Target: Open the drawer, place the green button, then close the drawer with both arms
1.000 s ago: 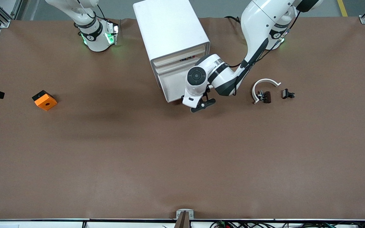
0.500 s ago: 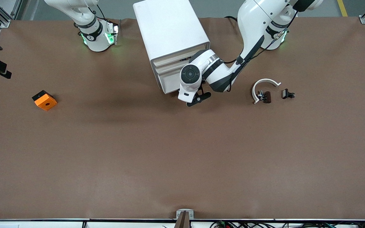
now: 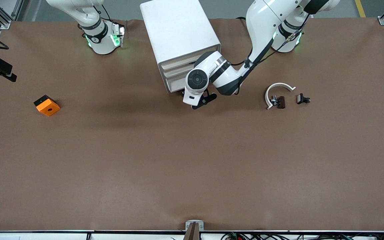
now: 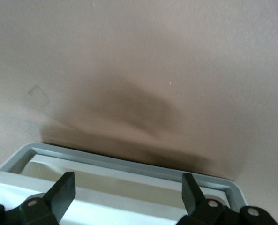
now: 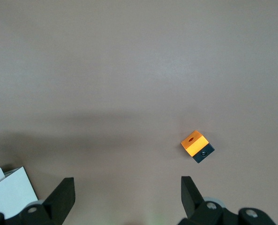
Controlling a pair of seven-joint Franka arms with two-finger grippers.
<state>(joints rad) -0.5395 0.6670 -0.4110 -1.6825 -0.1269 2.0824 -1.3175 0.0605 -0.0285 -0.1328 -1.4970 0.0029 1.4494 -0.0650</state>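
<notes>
1. An orange cube (image 3: 47,105) lies toward the right arm's end of the counter (image 3: 192,166), well apart from everything else.
2. The right tool (image 5: 127,197) is spread open over bare counter; its wrist view shows this, and the front view shows the tool at its left edge.
3. The white cabinet (image 3: 178,33) stands mid-counter; the left tool (image 3: 201,100), open and empty, is at its front, hiding the lowest drawer (image 4: 129,183), which looks almost shut.
4. A white curved strip (image 3: 277,90) and small black parts (image 3: 303,99) lie toward the left arm's end.
5. The button is not visible.
</notes>
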